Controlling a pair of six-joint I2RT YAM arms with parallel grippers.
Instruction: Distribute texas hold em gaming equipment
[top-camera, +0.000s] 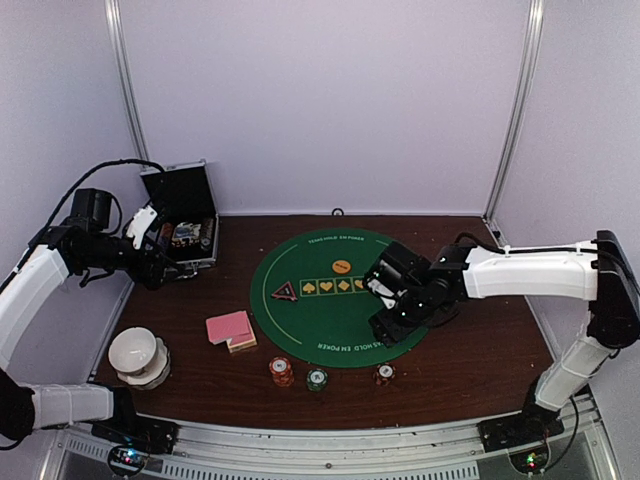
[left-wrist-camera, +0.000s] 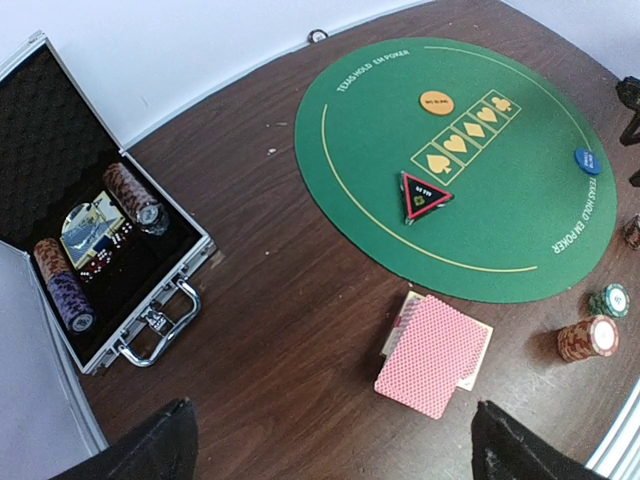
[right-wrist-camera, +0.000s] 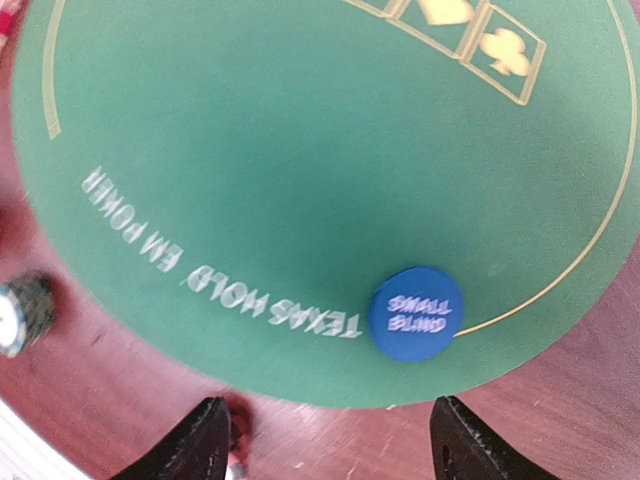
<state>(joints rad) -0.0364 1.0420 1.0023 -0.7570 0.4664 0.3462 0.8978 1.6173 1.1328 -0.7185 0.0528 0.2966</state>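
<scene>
A blue button disc (right-wrist-camera: 415, 313) marked SMALL BLIND lies flat on the round green mat (right-wrist-camera: 250, 150), near its edge. My right gripper (right-wrist-camera: 335, 452) hovers open just off that edge with nothing between its fingers; a red striped chip (right-wrist-camera: 236, 440) shows beside one finger. From above, the right gripper (top-camera: 388, 335) hides the blue disc. An orange disc (top-camera: 341, 266) lies on the mat. The pink-backed cards (top-camera: 230, 328) are stacked left of the mat, with chip stacks (top-camera: 281, 371), (top-camera: 317, 379), (top-camera: 384, 374) in front. My left gripper (top-camera: 170, 266) hangs open and empty by the case.
An open black case (top-camera: 185, 225) with chip rolls stands at the back left. A white bowl (top-camera: 137, 355) sits near the front left edge. A triangular red-and-black marker (top-camera: 286, 292) lies on the mat's left side.
</scene>
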